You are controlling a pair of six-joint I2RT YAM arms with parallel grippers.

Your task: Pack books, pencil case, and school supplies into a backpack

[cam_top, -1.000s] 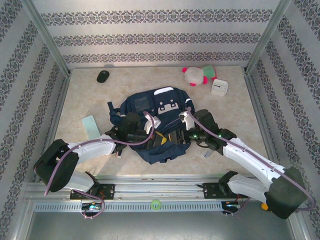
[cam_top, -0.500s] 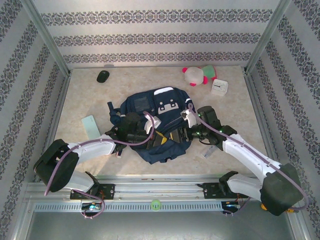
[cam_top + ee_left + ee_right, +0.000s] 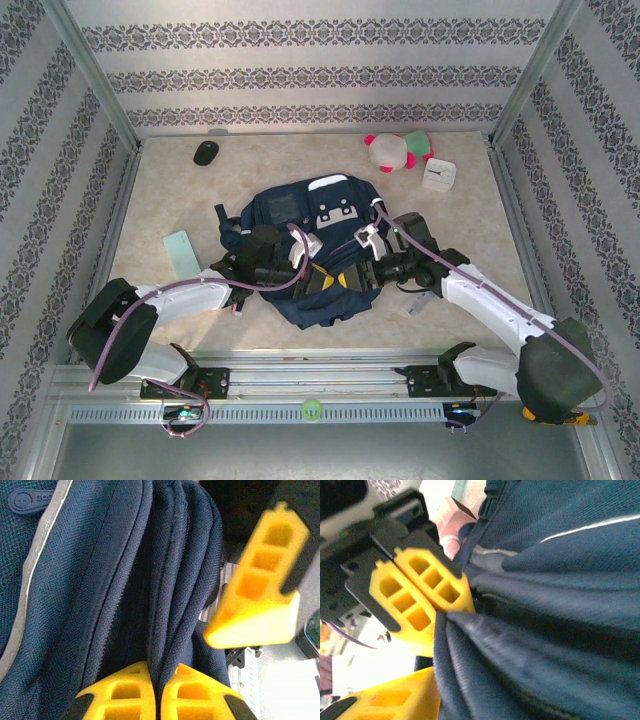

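Left hand (image 3: 155,675) is pinched tight on a fold of the backpack (image 3: 300,215) in the middle of the table (image 3: 480,240), right hand (image 3: 365,268) crowds the same rim, its jaws still closing, so I'd say they're opening the mouth, and next those edges need pulling wide apart.

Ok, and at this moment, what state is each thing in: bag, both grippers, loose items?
backpack: lying on the table, a fold of its edge pinched.
left gripper: shut on that fold.
right gripper: at the backpack's edge; partly open and closing, not yet gripping.
teal square: flat on the table, not packed.
clear packet: on the table beside the right arm, not packed.
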